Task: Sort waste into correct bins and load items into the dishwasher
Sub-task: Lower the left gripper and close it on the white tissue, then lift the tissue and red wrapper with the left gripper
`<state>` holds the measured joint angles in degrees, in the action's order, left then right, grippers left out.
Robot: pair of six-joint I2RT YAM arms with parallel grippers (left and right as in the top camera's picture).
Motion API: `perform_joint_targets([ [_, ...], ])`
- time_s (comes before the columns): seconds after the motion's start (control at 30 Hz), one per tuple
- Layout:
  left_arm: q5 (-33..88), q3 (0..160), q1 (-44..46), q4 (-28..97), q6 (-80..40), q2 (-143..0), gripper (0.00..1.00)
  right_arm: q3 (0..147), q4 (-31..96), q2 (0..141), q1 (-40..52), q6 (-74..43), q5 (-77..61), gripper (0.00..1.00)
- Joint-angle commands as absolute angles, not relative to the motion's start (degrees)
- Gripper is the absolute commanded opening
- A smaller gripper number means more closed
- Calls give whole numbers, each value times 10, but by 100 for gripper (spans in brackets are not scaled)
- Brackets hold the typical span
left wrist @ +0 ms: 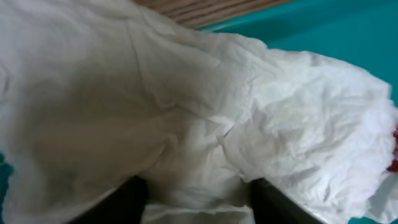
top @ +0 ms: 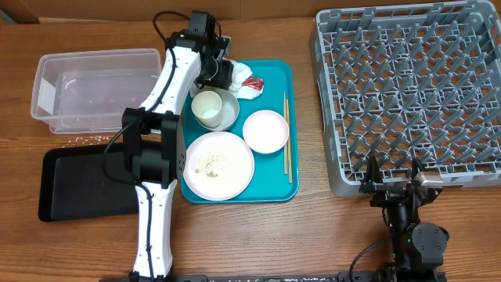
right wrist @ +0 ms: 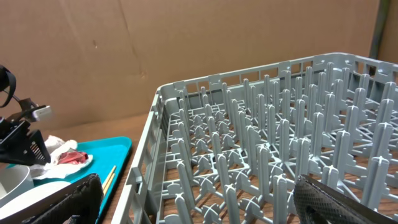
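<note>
My left gripper (top: 222, 72) is down at the far left of the teal tray (top: 275, 74), its fingers (left wrist: 202, 186) partly closed on a crumpled white napkin (left wrist: 249, 106), which still lies on the tray (top: 244, 88). A red wrapper scrap (top: 253, 82) sits on the napkin. A white cup (top: 207, 105) stands in the grey bowl (top: 227, 116). The plate (top: 219, 163) holds rice grains, and the pinkish bowl (top: 264, 131) is beside it. My right gripper (top: 394, 177) is open and empty at the front edge of the grey dish rack (top: 411, 94).
The clear tub (top: 98, 82) stands at the far left and the black tray (top: 78, 184) in front of it. Wooden chopsticks (top: 286, 137) lie along the teal tray's right side. Loose rice grains (top: 90, 139) lie on the table by the tub.
</note>
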<state>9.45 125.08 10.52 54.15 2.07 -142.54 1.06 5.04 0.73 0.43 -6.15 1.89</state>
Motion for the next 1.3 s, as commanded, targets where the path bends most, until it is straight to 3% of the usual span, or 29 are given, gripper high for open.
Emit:
perform_joint_targets([
  [0.0,102,1251,109,537,8,-1431,32,5,46,2,7,-59,23,100],
  [0.07,102,1260,109,542,-1,-1431,13,5,46,2,7,-59,23,100],
  [0.13,102,1272,109,548,-10,-1430,4,5,46,2,7,-59,23,100],
  [0.87,131,1562,63,748,-80,-1423,4,5,46,2,7,-59,23,100],
  [1.03,209,1566,43,787,-77,-1423,4,5,46,2,7,-59,23,100],
  [1.27,223,1565,51,828,-70,-1423,4,5,46,2,7,-59,23,100],
])
